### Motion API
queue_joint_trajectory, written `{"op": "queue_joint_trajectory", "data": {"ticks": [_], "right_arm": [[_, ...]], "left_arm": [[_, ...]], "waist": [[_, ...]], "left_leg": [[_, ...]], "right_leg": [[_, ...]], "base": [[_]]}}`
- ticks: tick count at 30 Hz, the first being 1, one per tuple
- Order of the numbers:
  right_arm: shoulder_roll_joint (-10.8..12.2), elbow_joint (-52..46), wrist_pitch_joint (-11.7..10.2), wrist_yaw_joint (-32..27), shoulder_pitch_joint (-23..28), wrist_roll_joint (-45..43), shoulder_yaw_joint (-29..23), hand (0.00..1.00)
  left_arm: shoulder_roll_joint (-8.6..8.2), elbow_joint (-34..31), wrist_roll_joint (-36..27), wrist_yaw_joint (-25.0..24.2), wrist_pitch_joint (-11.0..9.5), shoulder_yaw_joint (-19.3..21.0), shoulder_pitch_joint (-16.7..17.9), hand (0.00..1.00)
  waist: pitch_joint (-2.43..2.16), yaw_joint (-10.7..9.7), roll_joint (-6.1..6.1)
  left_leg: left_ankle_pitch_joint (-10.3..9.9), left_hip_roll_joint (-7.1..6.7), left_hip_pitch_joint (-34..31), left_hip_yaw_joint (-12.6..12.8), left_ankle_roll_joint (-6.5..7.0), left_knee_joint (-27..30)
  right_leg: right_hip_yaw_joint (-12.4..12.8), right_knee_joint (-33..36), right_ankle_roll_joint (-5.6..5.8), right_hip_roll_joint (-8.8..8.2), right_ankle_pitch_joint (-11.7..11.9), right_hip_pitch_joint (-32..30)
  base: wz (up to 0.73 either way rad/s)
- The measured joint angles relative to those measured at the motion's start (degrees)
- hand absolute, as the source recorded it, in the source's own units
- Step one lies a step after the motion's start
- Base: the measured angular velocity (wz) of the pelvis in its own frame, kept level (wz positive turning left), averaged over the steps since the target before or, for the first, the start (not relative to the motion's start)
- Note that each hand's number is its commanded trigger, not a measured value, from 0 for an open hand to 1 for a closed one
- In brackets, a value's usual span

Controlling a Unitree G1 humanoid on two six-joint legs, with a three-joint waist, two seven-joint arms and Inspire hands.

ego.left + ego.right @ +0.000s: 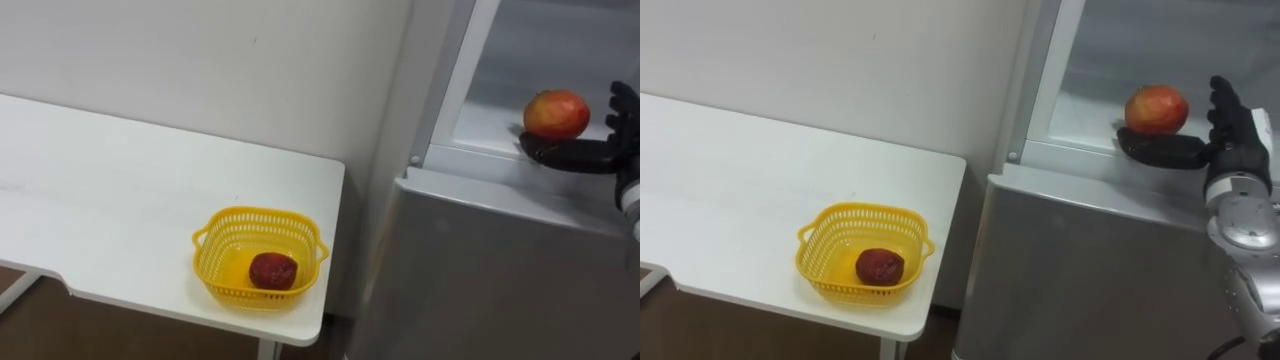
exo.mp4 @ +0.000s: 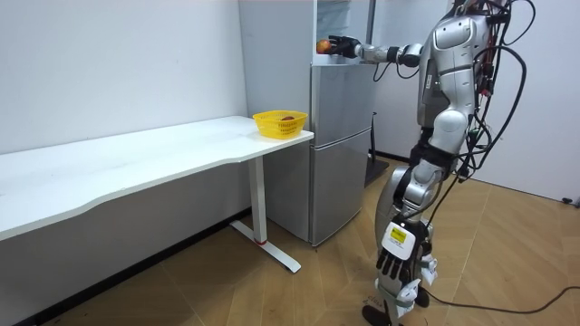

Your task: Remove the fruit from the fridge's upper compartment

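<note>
Standing before the fridge (image 2: 340,154), the robot holds its right hand (image 1: 1232,140) out at the open upper compartment. That hand is spread apart, fingers (image 1: 1225,100) upright and the thumb stretched low to the left. The apple (image 1: 1156,109) sits right in that gap, just left of the fingers and directly above the thumb, with nothing clamped on it. Whether it rests on the thumb or the shelf, I can't tell. Well below and left of the hand, a yellow basket (image 1: 862,209) sits at the worktop (image 1: 740,170) corner, a dark red fruit (image 1: 880,266) inside. The left hand (image 2: 397,263) hangs by the leg, fingers relaxed.
</note>
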Motion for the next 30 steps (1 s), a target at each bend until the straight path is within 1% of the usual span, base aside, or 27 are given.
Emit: {"op": "queue_joint_trajectory", "data": {"ticks": [3, 8, 19, 25, 26, 27, 28, 30], "right_arm": [[0.0, 0.0, -0.3, 0.3, 0.0, 0.5, 0.4, 0.00], [0.0, 0.0, -1.4, 1.4, 0.0, 0.9, 0.9, 0.00], [0.0, -1.9, -1.5, 2.0, 0.0, 0.9, 1.6, 0.00], [0.0, -3.0, -1.4, 2.8, 0.0, 1.6, 2.6, 0.00], [0.1, -3.0, -1.4, 2.9, 0.0, 1.6, 2.6, 0.31], [0.2, -3.0, -1.4, 3.0, 0.0, 1.6, 2.6, 0.69], [0.2, -3.3, -1.4, 3.4, 0.0, 1.5, 2.6, 1.00], [0.4, -3.9, -1.4, 3.7, 0.0, 1.5, 2.6, 1.00]], "left_arm": [[0.16, 0.0, 0.0, -0.2, -0.8, -0.6, 0.0, 0.00], [0.20, 0.0, 0.0, -0.5, -0.8, -0.6, 0.0, 0.00], [0.29, 0.2, 0.0, -1.5, -0.8, -0.5, -0.6, 0.00], [1.05, 0.0, 0.0, -1.8, -1.1, -0.5, -0.6, 0.00], [1.18, 0.0, 0.0, -2.0, -1.1, -0.5, -0.6, 0.00], [1.23, 0.0, 0.0, -2.1, -1.1, -0.5, -0.6, 0.00], [1.25, 0.0, 0.0, -2.2, -1.1, -0.5, -0.5, 0.00], [1.31, 0.0, 0.0, -2.3, -1.1, -0.5, -0.5, 0.00]], "waist": [[0.05, 0.0, 0.02], [0.11, 0.0, -0.01], [0.19, 0.1, -0.47], [0.05, 0.1, -0.78], [0.05, 0.2, -0.81], [0.05, 0.2, -0.81], [0.05, 0.2, -0.81], [0.12, 0.2, -0.90]], "left_leg": [[0.0, 0.05, 0.0, 0.0, 0.00, 0.0], [0.0, 0.18, -0.1, 0.3, -0.04, 0.0], [0.1, 0.56, -0.6, 0.4, -0.25, -0.1], [0.4, 0.85, -0.7, 0.1, -0.71, -0.1], [0.4, 0.87, -0.7, 0.1, -0.75, -0.1], [0.5, 0.87, -0.7, 0.1, -0.76, -0.1], [0.5, 0.88, -0.7, 0.1, -0.77, -0.1], [0.5, 0.88, -0.7, 0.1, -0.77, -0.1]], "right_leg": [[0.0, 0.0, -0.04, 0.00, 0.0, 0.0], [-0.1, 0.0, -0.09, 0.02, 0.1, -0.3], [0.5, 0.1, -0.45, 0.40, 0.3, -1.1], [0.2, 0.1, -0.77, 0.60, 0.3, -1.1], [0.2, 0.1, -0.81, 0.62, 0.3, -1.1], [0.2, 0.1, -0.81, 0.63, 0.3, -1.1], [0.2, 0.1, -0.82, 0.67, 0.3, -1.1], [0.2, 0.1, -0.86, 0.68, 0.3, -1.1]], "base": [[0.00], [-0.02], [-0.03], [0.01], [0.00], [0.00], [0.00], [0.00]]}}
